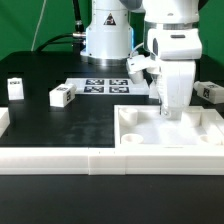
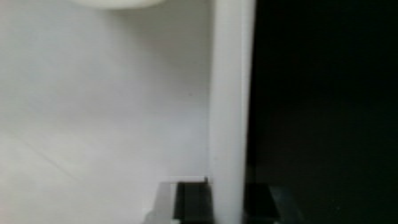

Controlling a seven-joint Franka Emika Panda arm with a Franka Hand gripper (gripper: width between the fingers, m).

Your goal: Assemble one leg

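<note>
The large white tray (image 1: 190,135) lies at the exterior view's right, against the white front wall. My gripper (image 1: 168,112) reaches straight down onto it. In the wrist view my gripper (image 2: 231,192) straddles the tray's upright rim (image 2: 231,90), with one dark finger (image 2: 192,205) inside over the tray floor (image 2: 107,120) and the other outside over the black table. Both fingers lie against the rim. Small white legs with tags lie loose on the table: one (image 1: 62,95) left of centre, one (image 1: 15,88) at the far left, and one (image 1: 207,90) at the far right.
The marker board (image 1: 105,85) lies flat behind the middle of the table. A low white wall (image 1: 90,162) runs along the front edge, with a short piece (image 1: 4,122) at the left. The robot base (image 1: 105,40) stands at the back.
</note>
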